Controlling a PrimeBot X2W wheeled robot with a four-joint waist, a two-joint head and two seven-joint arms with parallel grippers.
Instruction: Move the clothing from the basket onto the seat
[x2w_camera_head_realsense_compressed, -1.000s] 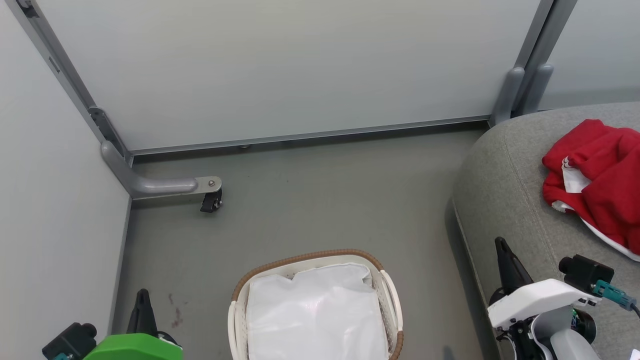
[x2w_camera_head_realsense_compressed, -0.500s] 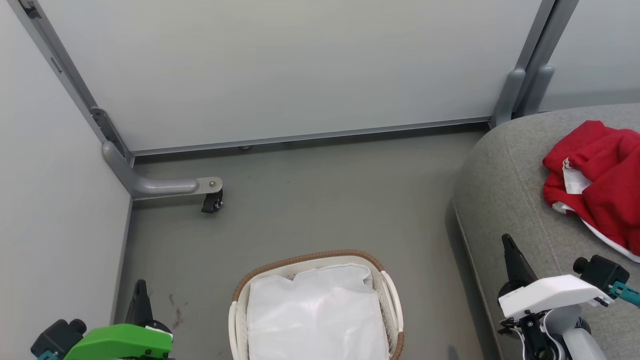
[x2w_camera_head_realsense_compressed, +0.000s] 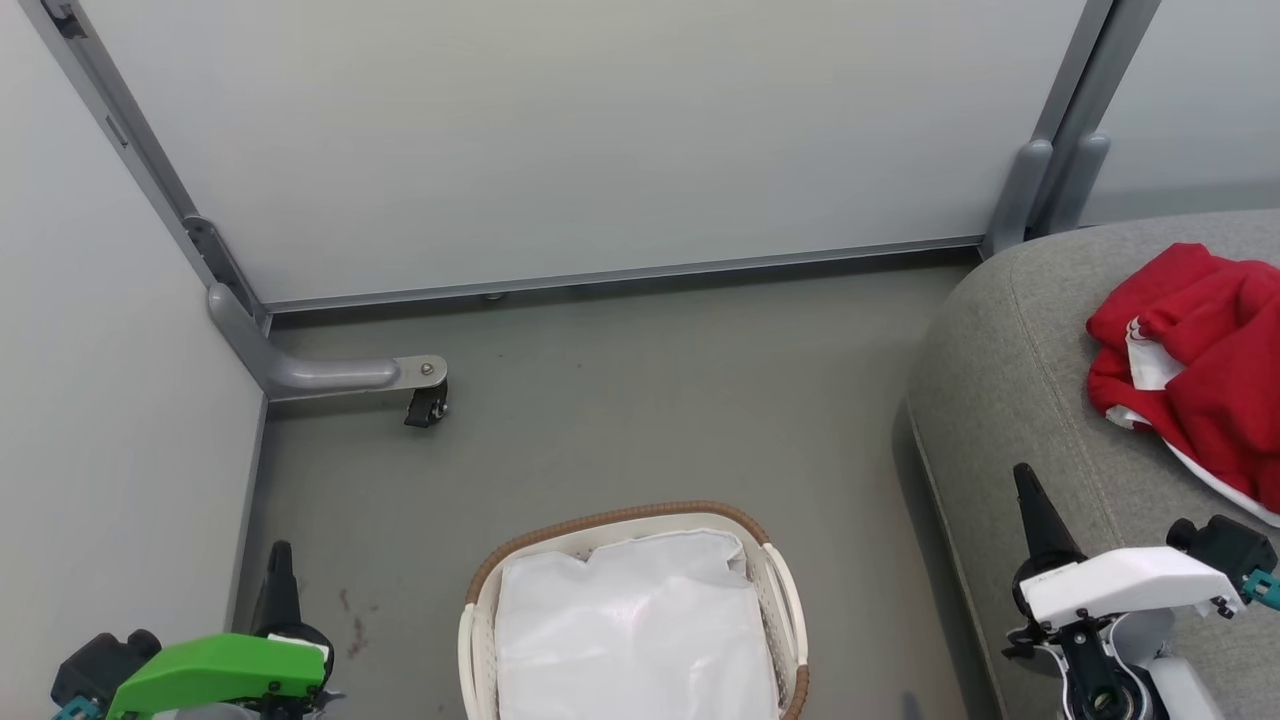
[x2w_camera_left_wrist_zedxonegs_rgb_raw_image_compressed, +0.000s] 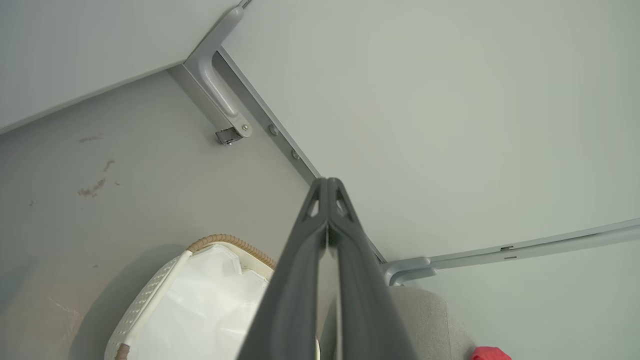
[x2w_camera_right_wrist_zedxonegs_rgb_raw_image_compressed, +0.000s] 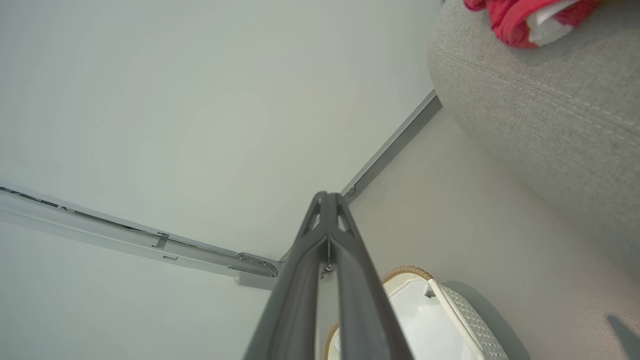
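The red clothing (x2w_camera_head_realsense_compressed: 1205, 365) with white trim lies crumpled on the grey seat (x2w_camera_head_realsense_compressed: 1010, 400) at the right edge of the head view. A corner of that clothing (x2w_camera_right_wrist_zedxonegs_rgb_raw_image_compressed: 525, 17) rests on the seat (x2w_camera_right_wrist_zedxonegs_rgb_raw_image_compressed: 545, 110) in the right wrist view. The white basket (x2w_camera_head_realsense_compressed: 625, 525) with a brown woven rim stands on the floor at the bottom centre, showing its white liner cloth (x2w_camera_head_realsense_compressed: 635, 630). My left gripper (x2w_camera_head_realsense_compressed: 279, 557) is shut and empty at the lower left, left of the basket. My right gripper (x2w_camera_head_realsense_compressed: 1027, 482) is shut and empty over the seat's front edge, below the clothing.
Pale partition panels close the space at the back and left. A grey panel foot with a black castor (x2w_camera_head_realsense_compressed: 424, 405) juts onto the floor at the left. Another panel post (x2w_camera_head_realsense_compressed: 1040, 190) stands behind the seat. Bare grey floor lies between basket and panels.
Both arms have moved slightly up in the head view, the left gripper slightly left and the right gripper slightly right. The basket and clothing have stayed put.
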